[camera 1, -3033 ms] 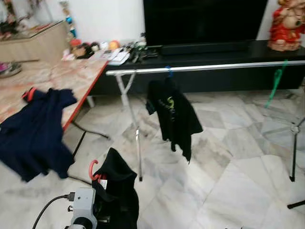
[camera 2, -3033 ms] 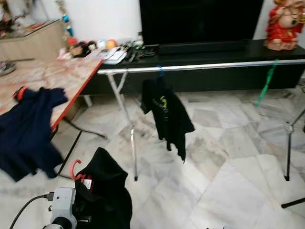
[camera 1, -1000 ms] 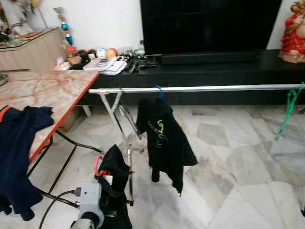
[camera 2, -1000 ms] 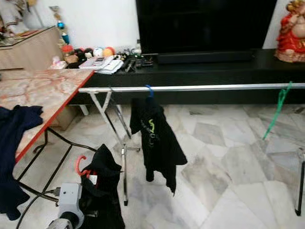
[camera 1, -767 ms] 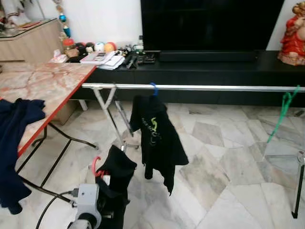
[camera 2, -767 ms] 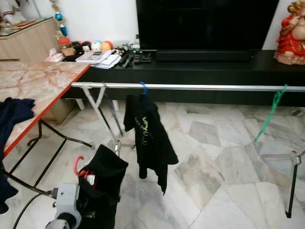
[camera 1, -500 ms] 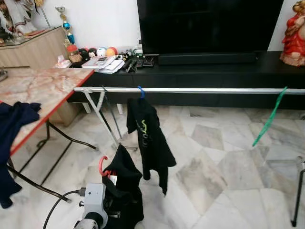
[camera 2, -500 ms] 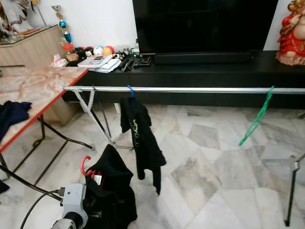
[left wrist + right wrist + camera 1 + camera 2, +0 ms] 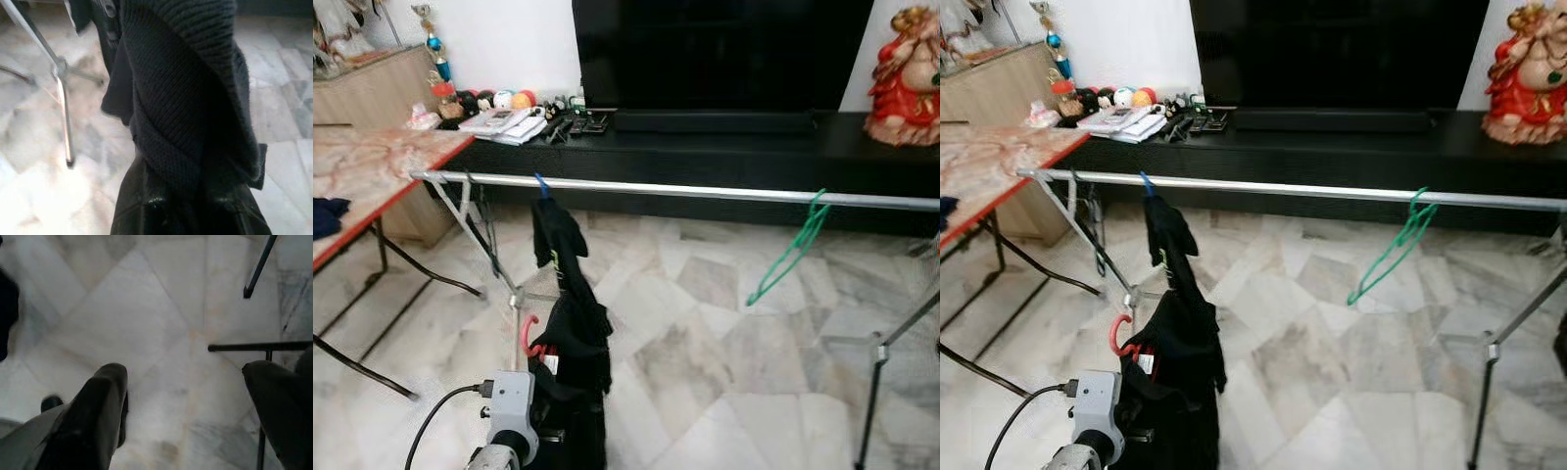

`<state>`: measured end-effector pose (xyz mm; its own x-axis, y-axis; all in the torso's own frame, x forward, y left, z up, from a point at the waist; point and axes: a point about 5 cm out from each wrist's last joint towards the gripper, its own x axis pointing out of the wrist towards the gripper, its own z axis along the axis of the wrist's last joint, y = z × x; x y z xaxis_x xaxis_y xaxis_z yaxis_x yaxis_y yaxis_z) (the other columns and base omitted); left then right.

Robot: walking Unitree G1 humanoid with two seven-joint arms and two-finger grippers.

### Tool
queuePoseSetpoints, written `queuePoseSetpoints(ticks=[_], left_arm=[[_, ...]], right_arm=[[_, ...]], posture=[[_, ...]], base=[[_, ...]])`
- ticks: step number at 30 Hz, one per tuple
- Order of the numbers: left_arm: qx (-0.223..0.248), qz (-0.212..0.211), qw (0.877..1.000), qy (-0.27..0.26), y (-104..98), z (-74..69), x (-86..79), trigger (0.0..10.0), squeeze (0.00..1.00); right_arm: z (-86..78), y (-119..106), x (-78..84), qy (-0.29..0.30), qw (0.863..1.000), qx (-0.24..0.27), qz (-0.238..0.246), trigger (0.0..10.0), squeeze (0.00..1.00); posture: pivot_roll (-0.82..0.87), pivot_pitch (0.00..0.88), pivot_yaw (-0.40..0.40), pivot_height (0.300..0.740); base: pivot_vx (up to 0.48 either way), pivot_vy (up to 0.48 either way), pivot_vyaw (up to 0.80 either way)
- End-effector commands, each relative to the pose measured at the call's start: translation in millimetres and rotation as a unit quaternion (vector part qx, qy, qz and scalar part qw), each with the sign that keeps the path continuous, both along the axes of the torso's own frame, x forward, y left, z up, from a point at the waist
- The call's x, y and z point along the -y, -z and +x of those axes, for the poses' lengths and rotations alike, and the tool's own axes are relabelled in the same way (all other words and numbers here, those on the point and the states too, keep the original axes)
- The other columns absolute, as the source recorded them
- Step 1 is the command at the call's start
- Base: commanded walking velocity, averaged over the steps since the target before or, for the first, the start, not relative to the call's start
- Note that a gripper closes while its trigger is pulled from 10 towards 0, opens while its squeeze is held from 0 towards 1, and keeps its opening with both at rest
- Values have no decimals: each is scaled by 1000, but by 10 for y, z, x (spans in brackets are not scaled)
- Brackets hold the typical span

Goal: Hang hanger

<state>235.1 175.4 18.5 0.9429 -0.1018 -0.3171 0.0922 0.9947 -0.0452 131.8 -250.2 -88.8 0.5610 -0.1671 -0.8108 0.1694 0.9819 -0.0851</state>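
Left gripper (image 9: 190, 205) pinches a black garment (image 9: 570, 352) on a red hanger (image 9: 526, 336), lower left, before the rail (image 9: 705, 192).
A hung shirt (image 9: 555, 240) crowds the rail's left; a green hanger (image 9: 790, 250) dangles centre-right. Right gripper (image 9: 183, 396) spread over floor (image 9: 705, 343).

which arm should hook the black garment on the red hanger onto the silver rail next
Probably the left. The left gripper already carries the black garment on the red hanger, just below the rail. The right gripper hangs open over bare floor.
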Motion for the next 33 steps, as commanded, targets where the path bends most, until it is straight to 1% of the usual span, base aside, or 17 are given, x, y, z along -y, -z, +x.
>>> queuePoseSetpoints(ticks=[1,8,14,19,27,31,33], left_arm=[[23,14,1000,3,-79,38,-23,10000,0],[24,12,1000,-1,-75,73,15,10000,0],[20,9,1000,-9,-52,45,17,10000,0],[21,16,1000,4,-50,54,36,10000,0],[25,13,999,20,-62,99,92,10000,0],[26,12,999,26,-60,99,116,10000,0],[26,12,999,31,-58,98,129,10000,0]], right_arm=[[-19,16,-28,0,1000,-5,3,10000,0],[-4,11,-28,-9,1000,-6,1,10000,0],[-1,4,-5,-15,1000,-8,-3,10000,0],[1,-1,9,-17,1000,-8,-5,10000,0],[-18,13,-6,-12,1000,-14,0,10000,0],[-25,18,-9,-17,1000,-18,-3,10000,0],[-23,17,-11,-24,1000,-19,-5,10000,0]], posture=[[-18,42,83,740],[-19,30,68,740],[-15,15,54,740],[-18,5,52,740],[-28,0,62,740],[-29,0,64,740],[-27,0,67,740]], base=[[0,0,0],[0,0,0],[0,0,0],[0,0,0],[313,0,0],[333,0,-791],[332,0,0]])
